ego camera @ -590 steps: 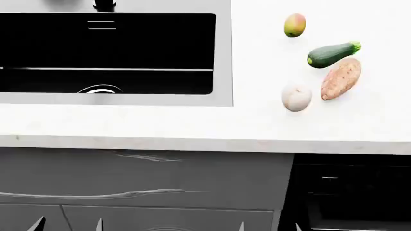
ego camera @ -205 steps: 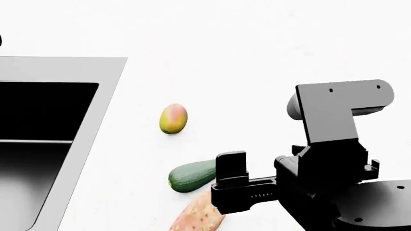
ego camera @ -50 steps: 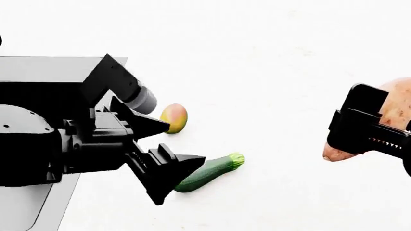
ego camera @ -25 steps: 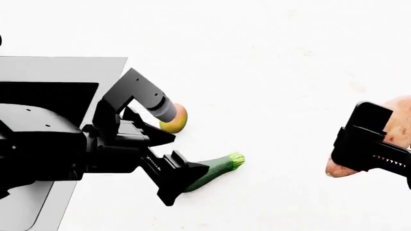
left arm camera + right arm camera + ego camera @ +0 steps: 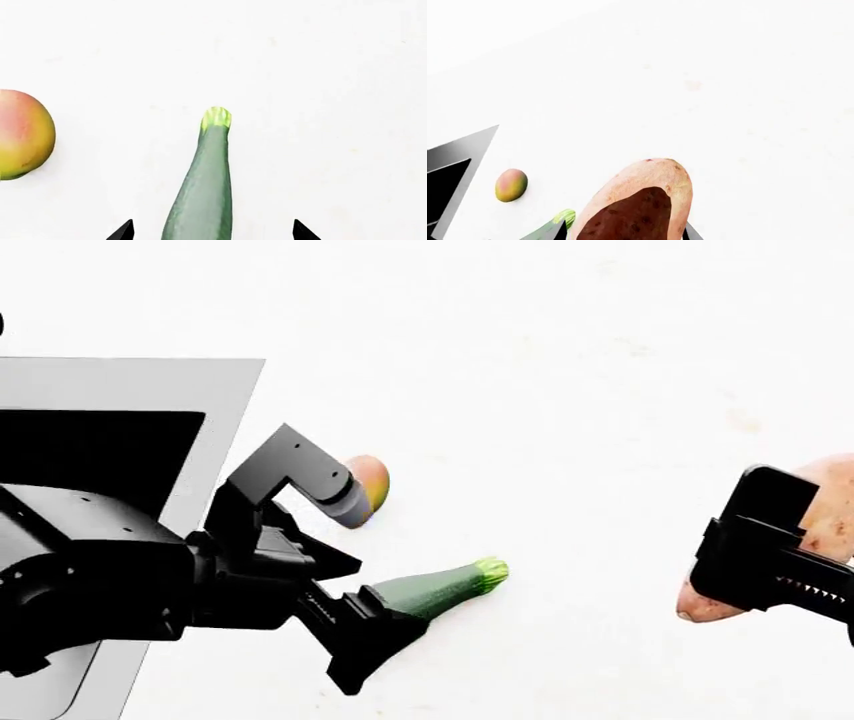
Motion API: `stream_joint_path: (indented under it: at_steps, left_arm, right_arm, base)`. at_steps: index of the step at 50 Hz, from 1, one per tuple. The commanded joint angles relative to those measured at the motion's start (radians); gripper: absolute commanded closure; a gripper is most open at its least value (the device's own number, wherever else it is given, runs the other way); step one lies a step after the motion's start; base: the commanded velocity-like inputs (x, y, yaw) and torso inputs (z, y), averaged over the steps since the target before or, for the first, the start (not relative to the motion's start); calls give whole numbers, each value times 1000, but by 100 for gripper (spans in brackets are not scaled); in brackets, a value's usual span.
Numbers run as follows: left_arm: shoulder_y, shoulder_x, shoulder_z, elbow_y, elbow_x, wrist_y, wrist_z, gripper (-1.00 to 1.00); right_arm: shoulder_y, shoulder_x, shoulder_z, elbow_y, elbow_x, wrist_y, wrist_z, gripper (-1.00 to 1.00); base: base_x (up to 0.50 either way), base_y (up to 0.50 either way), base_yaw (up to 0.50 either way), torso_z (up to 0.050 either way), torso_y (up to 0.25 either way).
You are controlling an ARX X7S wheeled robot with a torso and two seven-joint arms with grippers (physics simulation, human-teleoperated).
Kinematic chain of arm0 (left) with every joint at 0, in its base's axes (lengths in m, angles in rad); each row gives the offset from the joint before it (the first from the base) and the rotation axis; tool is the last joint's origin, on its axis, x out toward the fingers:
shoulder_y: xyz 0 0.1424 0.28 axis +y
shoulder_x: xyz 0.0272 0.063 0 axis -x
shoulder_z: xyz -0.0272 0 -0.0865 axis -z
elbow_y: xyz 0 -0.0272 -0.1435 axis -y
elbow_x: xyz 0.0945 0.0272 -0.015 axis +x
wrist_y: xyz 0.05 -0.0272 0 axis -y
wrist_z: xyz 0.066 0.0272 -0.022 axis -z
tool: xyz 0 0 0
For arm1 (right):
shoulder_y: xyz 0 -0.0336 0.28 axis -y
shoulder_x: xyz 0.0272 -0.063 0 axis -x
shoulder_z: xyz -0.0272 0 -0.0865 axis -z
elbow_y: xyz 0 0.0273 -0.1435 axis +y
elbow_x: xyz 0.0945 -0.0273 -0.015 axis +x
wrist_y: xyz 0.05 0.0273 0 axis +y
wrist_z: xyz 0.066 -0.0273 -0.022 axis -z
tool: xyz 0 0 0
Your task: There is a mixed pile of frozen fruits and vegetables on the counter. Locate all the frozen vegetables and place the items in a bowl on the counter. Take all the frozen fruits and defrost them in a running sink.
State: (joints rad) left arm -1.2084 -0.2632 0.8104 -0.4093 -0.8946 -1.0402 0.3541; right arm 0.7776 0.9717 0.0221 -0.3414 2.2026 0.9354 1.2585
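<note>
We see the tabletop bare and wide between the two arms. Beside the sink edge, the mango lies just behind our left pincer, and the zucchini runs lengthwise between its parted fingers, blocking the lane straight ahead. Our right pincer carries the sweet potato clear above the tabletop, with nothing under or around it.

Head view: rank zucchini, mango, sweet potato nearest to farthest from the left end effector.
1. zucchini: its dark end lies between the open fingers of the left end effector, stem end pointing right.
2. mango: just beyond, partly hidden behind the left arm, near the sink corner.
3. sweet potato: far right, lifted off the counter in the right end effector.
</note>
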Motion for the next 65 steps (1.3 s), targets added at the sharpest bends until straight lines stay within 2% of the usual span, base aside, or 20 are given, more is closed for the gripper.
stream_joint_path:
  at_steps: [1, 23, 24, 36, 42, 46, 55, 56, 65]
  left_arm:
    - [14, 15, 17, -27, 20, 31, 18, -100]
    - [32, 29, 35, -40, 17, 42, 31, -100]
    - [33, 27, 35, -39, 19, 46, 29, 100]
    - [15, 21, -8, -37, 12, 63, -20, 100]
    - [31, -30, -48, 68, -13, 52, -83, 100]
    - [48, -99, -80, 196, -43, 19, -144, 100]
    - [112, -265, -254, 481, -197, -73, -347, 100]
    - [121, -273, -248, 498, -197, -79, -352, 100]
    - [216, -417, -438, 647, -401, -137, -526, 100]
  right_arm:
    - [-21, 2, 20, -9, -9, 1, -18, 100]
    - [-85, 5, 52, -21, -23, -14, -40, 100]
    - [-86, 6, 53, -21, -24, -15, -41, 100]
    - [-104, 6, 59, -37, -24, -15, -53, 100]
    - [-116, 8, 69, -44, -32, -11, -69, 100]
    - [-106, 18, 64, -56, -73, 20, -94, 100]
    - [-57, 13, 43, -60, -141, 57, -140, 100]
    - [-55, 14, 43, -61, -144, 58, -143, 100]
    - [-55, 9, 63, -62, -205, 68, -196, 100]
  base:
    - [0, 0, 0, 0, 0]
    - [0, 0, 0, 0, 0]
    - [0, 0, 0, 0, 0]
    - [0, 0, 0, 0, 1]
    - [0, 0, 0, 0, 0]
    - [0, 0, 0, 0, 0]
    - [0, 0, 0, 0, 1]
    - [0, 0, 0, 0, 0]
    - [0, 0, 0, 0, 0]
